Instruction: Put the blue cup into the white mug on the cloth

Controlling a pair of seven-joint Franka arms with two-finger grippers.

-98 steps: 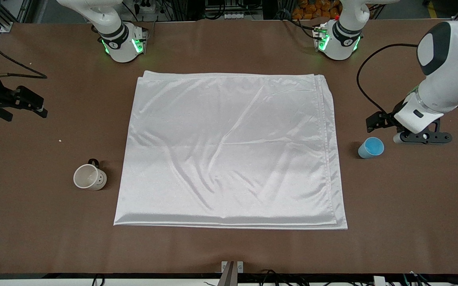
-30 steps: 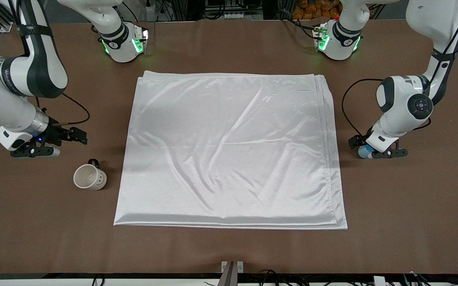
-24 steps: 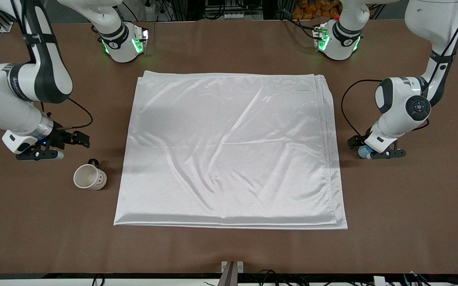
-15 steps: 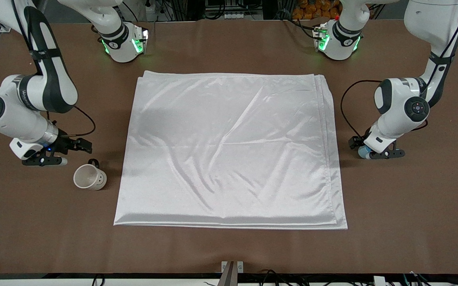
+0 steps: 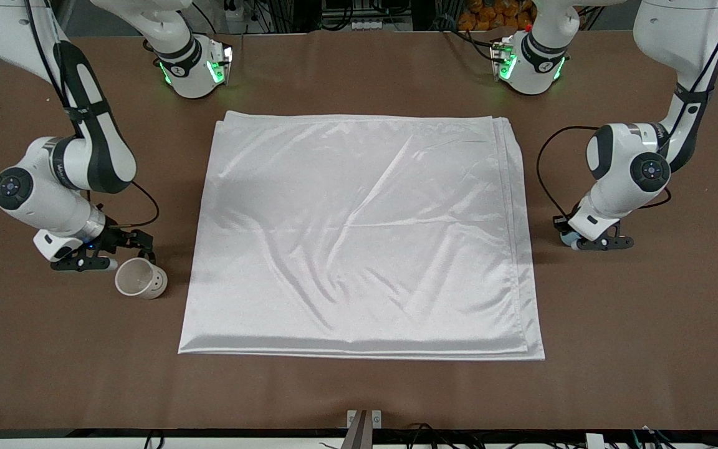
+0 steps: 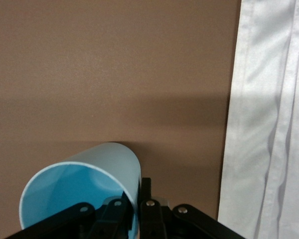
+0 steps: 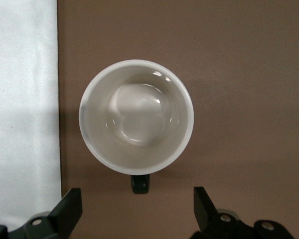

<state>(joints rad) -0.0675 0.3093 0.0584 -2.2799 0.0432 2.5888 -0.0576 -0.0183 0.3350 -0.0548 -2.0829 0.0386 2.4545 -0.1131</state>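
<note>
Front view, mid-task: the left gripper (image 5: 583, 242) is down at the table just off the cloth (image 5: 359, 237), toward the left arm's end, its fingers pinched onto the wall of the blue cup (image 5: 566, 237), of which only a sliver shows there. In the left wrist view the blue cup (image 6: 82, 189) is clamped at its rim, one finger inside and one outside; whether it has left the brown table (image 5: 359, 393) is hard to say from either angle. At the right arm's end, the right gripper (image 5: 123, 252) hovers low over the white mug (image 5: 141, 278), fingers spread wide and holding nothing, the mug's black handle (image 7: 140, 184) between them in the right wrist view. Both vessels sit off the cloth, so the step in hand appears to be the pickup of each. Next, the right arm likely needs to close on the mug and carry it onto the cloth before the cup can be lowered into it.
</note>
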